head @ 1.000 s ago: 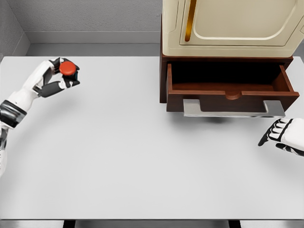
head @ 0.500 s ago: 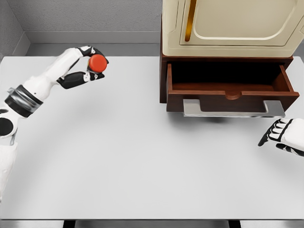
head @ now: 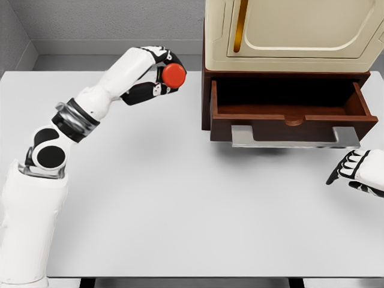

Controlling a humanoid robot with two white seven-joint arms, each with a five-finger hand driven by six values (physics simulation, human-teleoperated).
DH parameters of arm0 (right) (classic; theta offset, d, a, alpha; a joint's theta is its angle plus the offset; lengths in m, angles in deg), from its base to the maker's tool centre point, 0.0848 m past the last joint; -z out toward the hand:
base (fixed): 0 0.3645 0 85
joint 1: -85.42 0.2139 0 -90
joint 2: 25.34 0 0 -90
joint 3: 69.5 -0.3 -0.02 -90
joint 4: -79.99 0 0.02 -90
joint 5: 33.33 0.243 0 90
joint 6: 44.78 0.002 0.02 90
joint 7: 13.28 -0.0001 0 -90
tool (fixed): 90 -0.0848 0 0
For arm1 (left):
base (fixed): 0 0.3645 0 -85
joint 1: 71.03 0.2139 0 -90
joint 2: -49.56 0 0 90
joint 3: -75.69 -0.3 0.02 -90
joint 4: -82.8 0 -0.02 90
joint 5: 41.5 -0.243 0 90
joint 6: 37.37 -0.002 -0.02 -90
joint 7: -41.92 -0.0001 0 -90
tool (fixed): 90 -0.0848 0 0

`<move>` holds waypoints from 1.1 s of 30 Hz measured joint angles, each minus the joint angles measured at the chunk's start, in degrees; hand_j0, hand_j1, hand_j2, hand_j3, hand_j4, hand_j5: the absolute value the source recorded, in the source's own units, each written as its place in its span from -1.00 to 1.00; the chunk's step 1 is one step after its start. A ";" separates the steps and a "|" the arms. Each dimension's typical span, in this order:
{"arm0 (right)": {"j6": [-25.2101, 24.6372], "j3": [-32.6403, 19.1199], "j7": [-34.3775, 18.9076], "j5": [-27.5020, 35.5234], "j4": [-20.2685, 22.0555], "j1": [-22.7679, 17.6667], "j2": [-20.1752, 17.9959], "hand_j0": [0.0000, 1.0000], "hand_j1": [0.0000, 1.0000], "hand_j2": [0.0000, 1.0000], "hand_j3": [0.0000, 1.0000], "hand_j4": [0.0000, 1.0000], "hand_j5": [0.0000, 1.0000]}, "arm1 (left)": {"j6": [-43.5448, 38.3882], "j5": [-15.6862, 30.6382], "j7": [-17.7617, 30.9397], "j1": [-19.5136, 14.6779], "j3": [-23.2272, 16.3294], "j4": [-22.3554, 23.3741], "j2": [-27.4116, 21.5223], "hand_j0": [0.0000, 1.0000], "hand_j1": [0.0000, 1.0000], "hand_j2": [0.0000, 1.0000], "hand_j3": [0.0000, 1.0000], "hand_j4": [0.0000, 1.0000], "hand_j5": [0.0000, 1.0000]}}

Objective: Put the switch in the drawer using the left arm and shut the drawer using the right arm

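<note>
Red switch: a round red push-button switch (head: 174, 74) sits pinched in the left hand (head: 157, 77), raised above the bench, to the left of the drawer and level with the cabinet's dark lower edge.
Left hand: white with black fingers (head: 161, 54) curled over the top of the red switch and the thumb under it; the hand pinches the switch from both sides.
Left arm: a white jointed arm with a grey and black band at the wrist, rising from the lower left corner and reaching up and right toward the drawer.
Drawer: a reddish-brown wooden drawer (head: 293, 114) stands pulled out of the cabinet, its dark inside open to view; a flat grey metal handle (head: 295, 140) runs along its front panel.
Cabinet: a cream-coloured cabinet (head: 288, 33) with a rounded door panel and a gold vertical bar handle (head: 240, 26) rests directly above the drawer, on a dark brown base.
Right hand: a white hand with black fingertips (head: 360, 171) lies low at the right edge, below and to the right of the drawer handle and apart from it; its fingers are loosely extended and hold nothing.
Bench: a plain light grey flat bench (head: 180, 198) carries the cabinet and drawer at its far right.
Wall: a grey wall (head: 108, 21) stands behind the drawer's cabinet, to its left.
</note>
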 measured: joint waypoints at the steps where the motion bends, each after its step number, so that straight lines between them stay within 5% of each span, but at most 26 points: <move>1: 0.00 0.00 0.00 0.01 0.00 0.00 0.00 0.21 0.21 0.21 0.21 0.21 0.21 | 0.01 -0.47 -0.01 -0.26 -0.32 -0.04 0.60 -0.09 -0.09 -0.09 -0.09 -0.09 -0.09; 16: 0.00 0.00 0.00 -0.02 0.01 0.00 0.00 0.21 0.21 0.21 0.21 0.21 0.21 | -0.08 -11.69 -0.15 -2.02 -4.88 -1.29 7.77 -0.09 -0.09 -0.09 -0.09 -0.09 -0.09; 33: 0.00 0.00 0.06 0.03 0.01 0.00 -0.05 0.20 0.20 0.20 0.20 0.20 0.20 | -0.34 -24.69 -0.42 -4.22 -9.40 -1.30 8.44 -0.09 -0.09 -0.09 -0.09 -0.09 -0.09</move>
